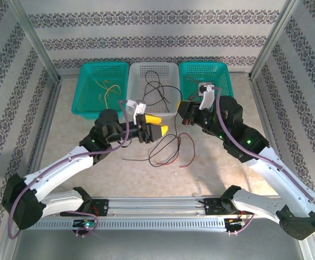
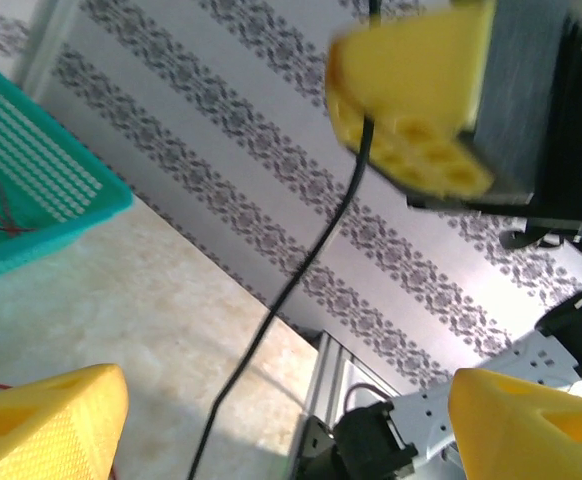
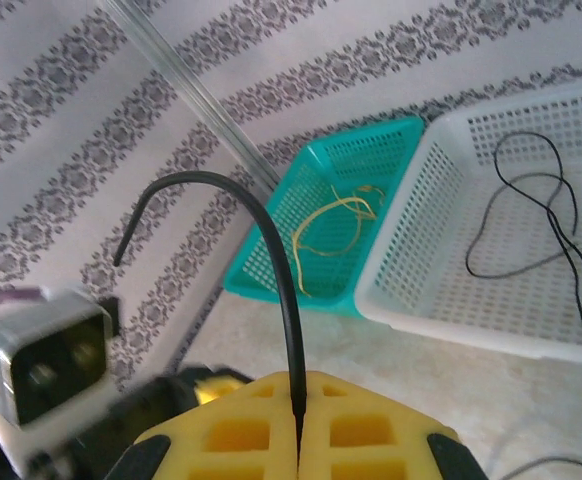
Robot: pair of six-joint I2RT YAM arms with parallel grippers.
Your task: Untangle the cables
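A loose tangle of black and red cables (image 1: 170, 150) lies on the table in front of both grippers. My right gripper (image 3: 298, 385) is shut on a black cable (image 3: 274, 232), which arches up and out past its yellow fingers. In the left wrist view that same black cable (image 2: 304, 266) hangs down from the right gripper's fingers (image 2: 411, 100) toward the table. My left gripper (image 1: 159, 125) is open, its yellow fingers (image 2: 56, 420) wide apart on either side of the hanging cable without touching it. The right gripper (image 1: 181, 112) faces it closely.
Three baskets stand along the back: a teal basket (image 1: 87, 86) holding yellow cables (image 3: 326, 225), a white basket (image 1: 136, 73) with black cables (image 3: 531, 215), and a teal basket (image 1: 222, 73) with red strands. The aluminium frame rail (image 1: 157, 208) runs along the near edge.
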